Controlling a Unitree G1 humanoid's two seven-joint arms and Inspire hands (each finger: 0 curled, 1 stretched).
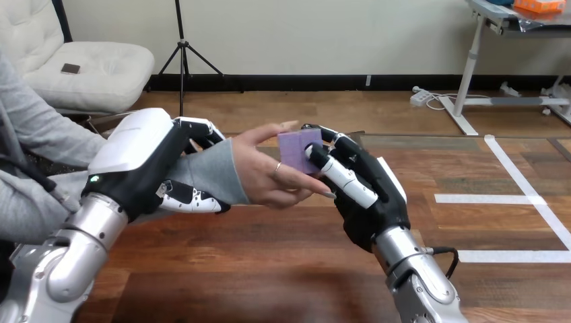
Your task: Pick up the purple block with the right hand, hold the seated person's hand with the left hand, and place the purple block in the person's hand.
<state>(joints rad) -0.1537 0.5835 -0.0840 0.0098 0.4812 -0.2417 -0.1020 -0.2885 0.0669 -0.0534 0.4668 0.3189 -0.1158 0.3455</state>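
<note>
left hand clasped the person's wrist | right hand pinched the purple block | block touched the person's hand above the table

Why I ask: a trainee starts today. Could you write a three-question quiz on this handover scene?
1. True or false: the right hand pinches the purple block.
2. The left hand curls round the person's: A) wrist B) fingertips C) elbow.
3. Fill in: the block is held ____ the table, not resting on it.
Key: 1 true; 2 A; 3 above.
</note>
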